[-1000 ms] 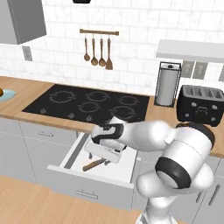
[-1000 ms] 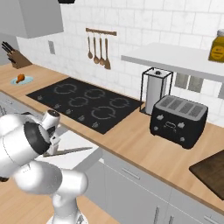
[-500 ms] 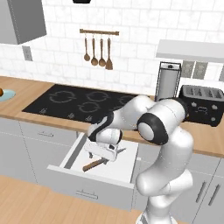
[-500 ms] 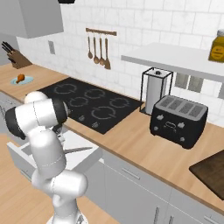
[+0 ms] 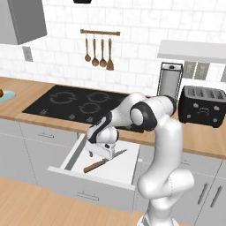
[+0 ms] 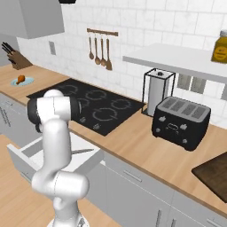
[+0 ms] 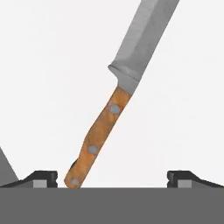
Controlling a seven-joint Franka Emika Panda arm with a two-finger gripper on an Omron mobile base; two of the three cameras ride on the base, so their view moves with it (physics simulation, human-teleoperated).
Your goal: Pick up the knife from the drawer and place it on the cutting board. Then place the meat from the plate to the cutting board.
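The drawer (image 5: 73, 155) stands pulled out under the hob, its white floor showing. In it lies the knife (image 5: 103, 161), brown wooden handle (image 7: 99, 134) toward the front and silver blade (image 7: 145, 38) pointing away. My gripper (image 5: 99, 152) hangs low in the drawer right over the handle, open; the handle's butt sits between the fingertips (image 7: 42, 177), nearer one of them, with nothing gripped. The pale blue plate (image 6: 26, 82) with the orange-brown meat (image 6: 20, 79) rests far left on the counter. A corner of the dark cutting board (image 6: 216, 175) is at the far right.
A black hob (image 5: 84, 102) lies behind the drawer. A black toaster (image 6: 181, 121) and a paper towel holder (image 6: 158, 91) stand on the counter to the right. A knife block (image 6: 16, 60) sits behind the plate. Utensils hang on the wall rail (image 5: 99, 32).
The arm's bulky elbow has swung up and away from the cameras, and the hand has shifted a little left over the knife handle. The jaws stayed open; the knife has not moved.
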